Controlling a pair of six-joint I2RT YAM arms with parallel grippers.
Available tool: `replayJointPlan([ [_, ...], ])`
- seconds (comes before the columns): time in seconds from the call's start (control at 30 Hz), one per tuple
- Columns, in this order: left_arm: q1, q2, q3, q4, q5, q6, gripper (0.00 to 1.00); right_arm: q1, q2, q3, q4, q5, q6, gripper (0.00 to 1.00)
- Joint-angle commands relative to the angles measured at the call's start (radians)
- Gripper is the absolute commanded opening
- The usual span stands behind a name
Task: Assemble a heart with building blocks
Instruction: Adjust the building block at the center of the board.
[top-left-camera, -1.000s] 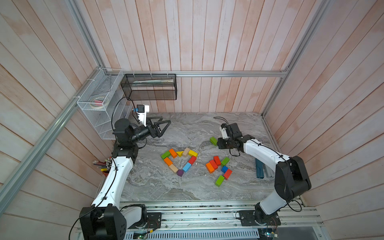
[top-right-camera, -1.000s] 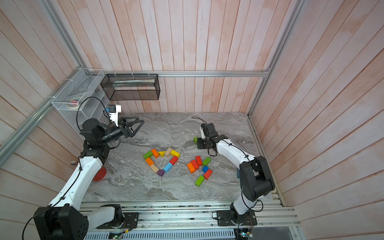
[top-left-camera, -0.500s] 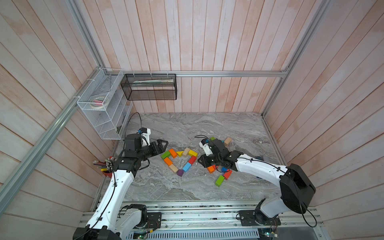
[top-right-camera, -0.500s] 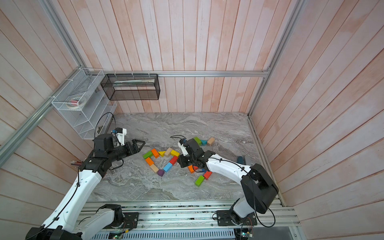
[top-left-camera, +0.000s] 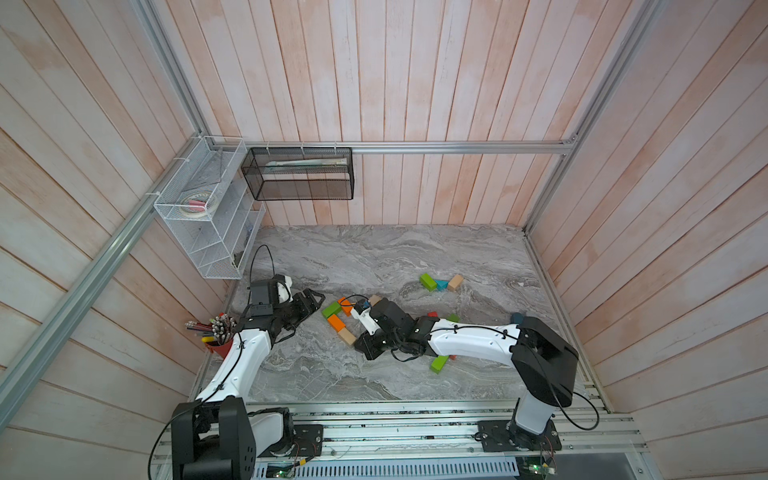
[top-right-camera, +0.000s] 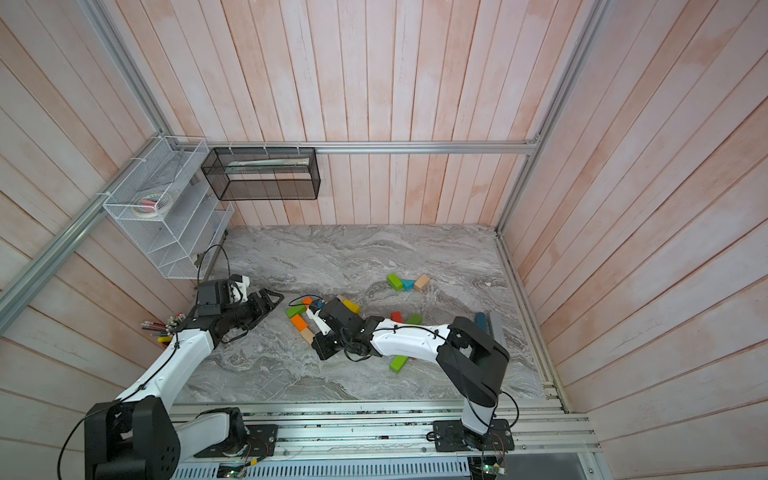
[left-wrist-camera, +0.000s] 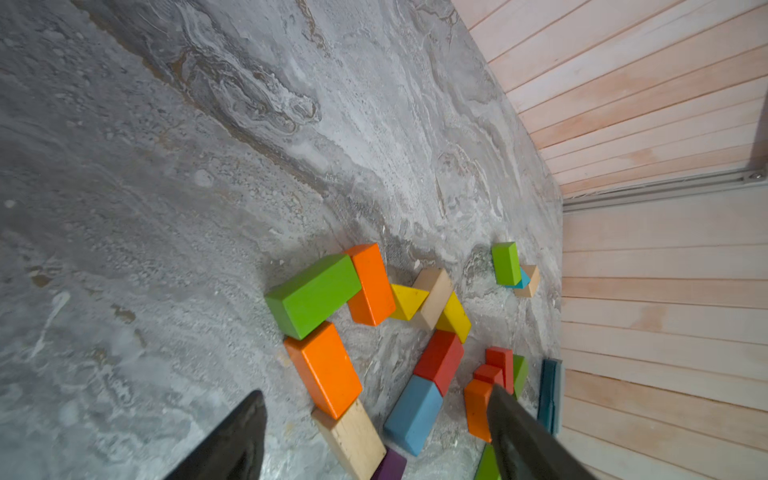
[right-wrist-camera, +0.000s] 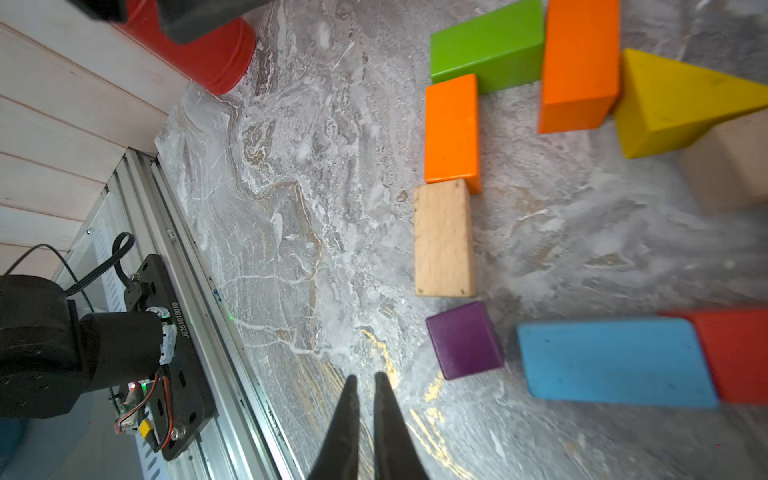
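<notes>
1. Two arms have closed in on the building blocks (top-right-camera: 298, 322) since a second ago, when both were farther back
2. On the left, the left end effector (top-left-camera: 312, 300) was raised near the white wire rack (top-left-camera: 208, 232). Now it is low over the marble surface (top-left-camera: 374, 257), just beside the green brick (top-left-camera: 331, 309) at the heart's left shoulder and not touching it. Its jaws stand well apart with nothing between them
3. On the right, the right end effector (right-wrist-camera: 365, 377) was at the far group of blocks a second ago and over the heart's right side half a second ago. Now the arm lies across the loose pile. The tips are near the purple cube (right-wrist-camera: 463, 340) at the heart's point, apart from it, over bare surface. The fingers are drawn almost together and hold nothing
4. The heart outline lies as it did, left of the surface's middle: green brick, orange brick (left-wrist-camera: 326, 370), tan brick (left-wrist-camera: 353, 436), purple cube, blue brick (left-wrist-camera: 415, 413), red brick (left-wrist-camera: 440, 359), yellow brick (left-wrist-camera: 455, 316), a second tan piece (left-wrist-camera: 434, 297), yellow wedge (left-wrist-camera: 405, 301) and upper orange brick (left-wrist-camera: 372, 282)
5. Behind, the far green brick (top-left-camera: 428, 281), teal wedge (top-left-camera: 441, 285) and far tan block (top-left-camera: 456, 281) now show clear of the right arm, touching in a row
6. Most of the loose pile is now hidden under that arm; a loose green brick (top-left-camera: 439, 364) pokes out on its near side
</notes>
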Motion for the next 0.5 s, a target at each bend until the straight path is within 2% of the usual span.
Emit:
replayJointPlan([
  [0.0, 0.018, 0.053, -0.010, 0.192, 0.042, -0.011, 0.81, 0.020, 0.043, 0.040, -0.006, 0.038, 0.022, 0.09],
  [0.27, 0.013, 0.225, 0.022, 0.296, 0.080, -0.025, 0.80, 0.028, 0.098, 0.067, -0.048, 0.058, 0.023, 0.08],
  [0.47, -0.006, 0.288, 0.031, 0.338, 0.077, -0.033, 0.78, 0.028, 0.139, 0.100, -0.092, 0.091, 0.016, 0.08],
])
